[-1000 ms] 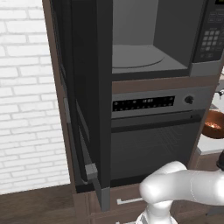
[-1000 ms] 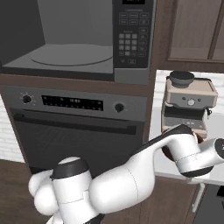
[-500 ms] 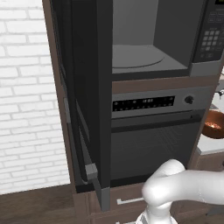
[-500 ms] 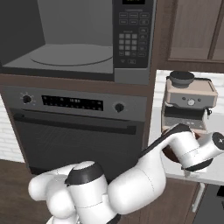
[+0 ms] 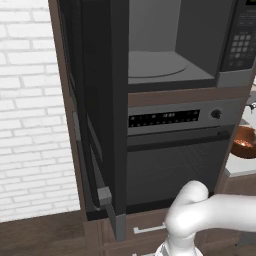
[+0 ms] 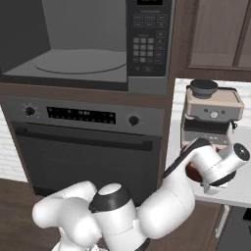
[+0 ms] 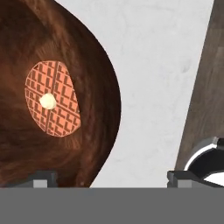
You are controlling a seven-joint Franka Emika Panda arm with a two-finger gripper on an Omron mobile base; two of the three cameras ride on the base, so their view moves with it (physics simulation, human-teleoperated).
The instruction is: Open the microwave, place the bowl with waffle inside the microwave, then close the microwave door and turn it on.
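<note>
A: How was the bowl [image 7: 48, 105] seen?
B: At the hand view's left, as round glossy reddish-brown wood on pale speckled counter [image 7: 153, 78], a gridded round waffle [image 7: 52, 99] lying flat inside.
A: And the gripper [image 7: 111, 179]?
B: Its fingertips were spread wide, the rim between them, nothing clasped. The microwave door [image 5: 102, 115] was swung open at centre left.

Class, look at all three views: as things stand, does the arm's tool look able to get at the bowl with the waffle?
Probably yes. The tool hangs open right above the bowl on the pale counter, one fingertip over its inside, the other past the rim. Nothing lies between them, and the waffle sits exposed.
</note>
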